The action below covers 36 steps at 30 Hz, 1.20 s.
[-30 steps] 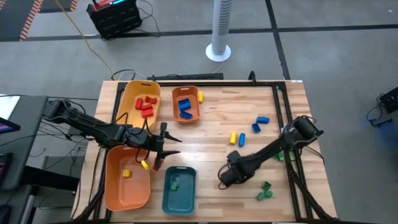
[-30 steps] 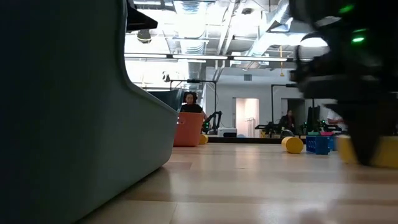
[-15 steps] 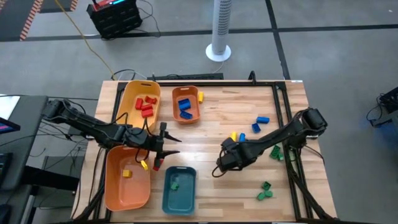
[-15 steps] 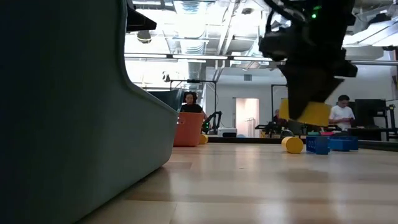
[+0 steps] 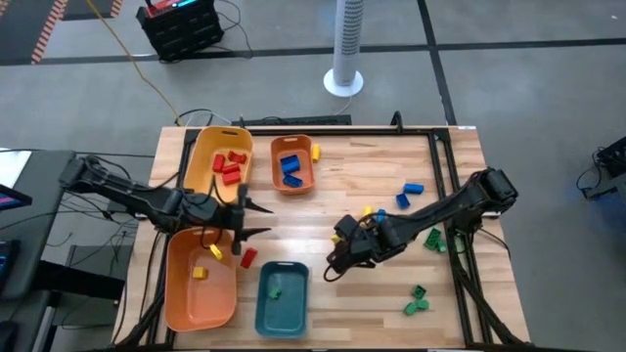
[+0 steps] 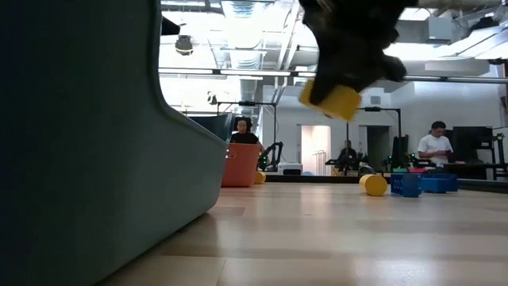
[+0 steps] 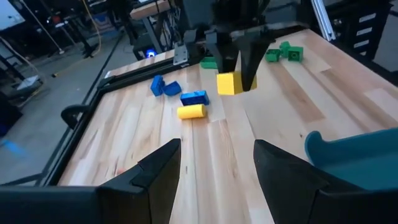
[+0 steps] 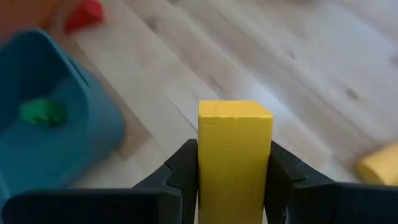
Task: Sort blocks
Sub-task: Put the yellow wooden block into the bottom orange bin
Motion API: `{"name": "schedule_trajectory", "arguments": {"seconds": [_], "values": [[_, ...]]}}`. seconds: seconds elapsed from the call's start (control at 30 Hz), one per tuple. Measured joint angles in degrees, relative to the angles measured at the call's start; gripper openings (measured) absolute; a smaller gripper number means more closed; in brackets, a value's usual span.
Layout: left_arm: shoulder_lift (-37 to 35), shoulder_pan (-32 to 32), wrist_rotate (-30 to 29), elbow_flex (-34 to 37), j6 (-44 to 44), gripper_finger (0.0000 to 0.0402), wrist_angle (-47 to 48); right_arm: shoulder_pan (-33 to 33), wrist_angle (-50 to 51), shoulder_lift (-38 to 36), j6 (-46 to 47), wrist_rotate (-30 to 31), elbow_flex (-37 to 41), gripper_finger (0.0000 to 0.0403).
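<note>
My right gripper [image 5: 337, 256] hangs over the table's middle, shut on a yellow block [image 8: 235, 134], just right of the teal tray [image 5: 282, 305], which holds a green block [image 5: 275, 289]. My left gripper [image 5: 256, 220] stands open with nothing between its fingers, between the yellow tray [image 5: 207, 147] with red blocks and the big orange tray [image 5: 176, 293] with yellow blocks. A red block [image 5: 248, 257] lies on the table near it. The small orange tray [image 5: 303, 181] holds blue blocks. Loose blue [image 5: 409, 191], yellow [image 5: 368, 211] and green [image 5: 418, 299] blocks lie at the right. My right gripper pinches the yellow block between its two fingers, by two opposite sides [image 8: 208, 155]. The fingers slant downward, coming from the table's right side. The block's free end [image 7: 227, 84] sticks out past the fingertips, and the block hangs clear of the table.
A black frame rail [image 5: 445, 186] runs along the table's right side, with green blocks [image 5: 431, 238] beside it. Bare wood lies between the trays and the loose blocks. A white fan stand [image 5: 344, 78] is on the floor beyond the far edge.
My right gripper has risen from the table with the yellow block, lifting it clear. It has gone toward the table's left and has tipped up from pointing steeply down. My left gripper has drawn back a little toward the far left, still open.
</note>
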<state>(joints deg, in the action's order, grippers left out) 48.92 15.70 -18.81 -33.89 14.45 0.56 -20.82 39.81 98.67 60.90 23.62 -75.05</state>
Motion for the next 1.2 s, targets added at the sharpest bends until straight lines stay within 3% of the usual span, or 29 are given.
{"name": "schedule_trajectory", "arguments": {"seconds": [0.37,0.53,0.97,1.2], "values": [[-5.96,0.0,-0.16,0.02,-2.24,0.0196,6.47,-0.13,0.49,0.0,-5.22,3.56,-6.63,0.013],[-7.51,0.0,-3.08,0.02,-2.24,0.0196,6.58,-0.13,0.47,0.33,-6.53,5.22,-9.59,0.013],[-8.49,0.0,-3.02,0.05,-2.19,0.0196,9.54,0.05,8.61,13.98,-14.36,5.14,-30.62,0.013],[-8.49,0.0,-3.24,0.04,-3.64,0.0196,9.06,-3.11,6.22,17.14,-20.25,9.31,-33.31,0.013]]}}
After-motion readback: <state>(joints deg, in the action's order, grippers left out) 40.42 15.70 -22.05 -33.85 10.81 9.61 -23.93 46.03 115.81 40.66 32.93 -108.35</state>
